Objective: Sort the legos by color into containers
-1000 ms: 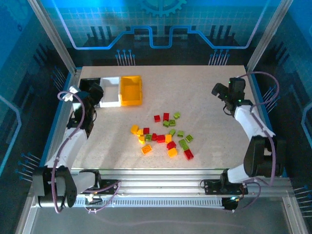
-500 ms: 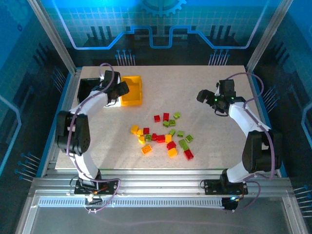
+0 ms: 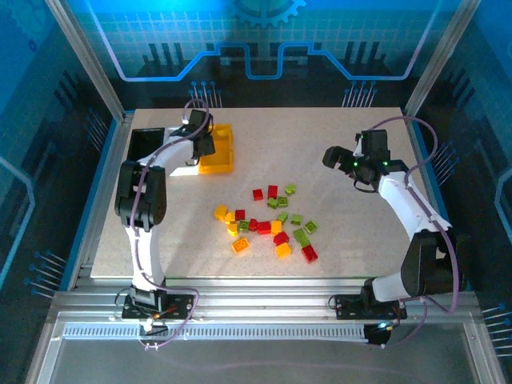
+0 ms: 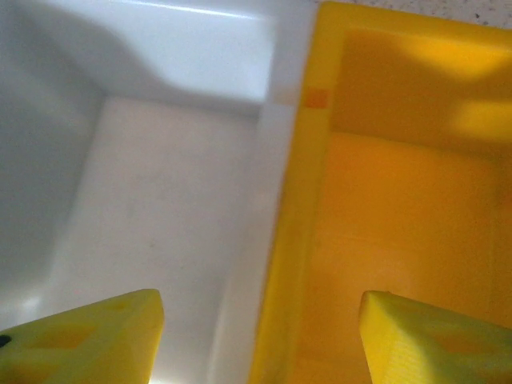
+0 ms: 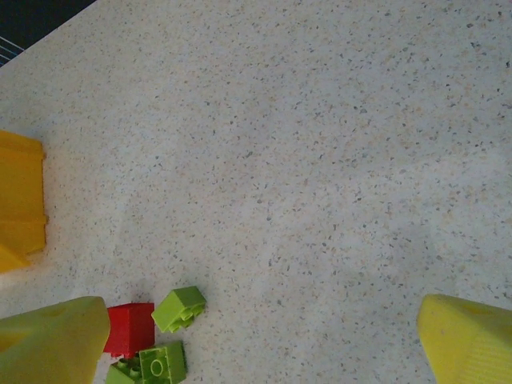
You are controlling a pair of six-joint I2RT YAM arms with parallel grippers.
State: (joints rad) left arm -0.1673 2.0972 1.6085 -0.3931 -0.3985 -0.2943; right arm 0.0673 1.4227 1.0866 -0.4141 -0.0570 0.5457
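Red, yellow-orange and light green legos (image 3: 268,220) lie scattered mid-table. The containers stand in a row at the back left: black (image 3: 144,144), white (image 3: 182,166) and yellow-orange (image 3: 221,156). My left gripper (image 3: 200,138) hangs over the white and yellow bins where they touch. In the left wrist view its jaws (image 4: 260,336) straddle the joined walls of the white bin (image 4: 160,184) and the yellow bin (image 4: 400,208), apart and touching neither. My right gripper (image 3: 340,158) is open above bare table. A red lego (image 5: 130,328) and a green one (image 5: 179,308) lie near its left finger (image 5: 56,340).
Both bins under the left wrist look empty inside. The yellow bin's edge (image 5: 20,196) shows at the left of the right wrist view. Bare speckled table (image 3: 320,128) stretches between the bins and the right arm. A metal frame borders the table.
My left arm has swung from the table's left edge out to the bins, and its jaws have narrowed. My right gripper has moved a little left toward the middle.
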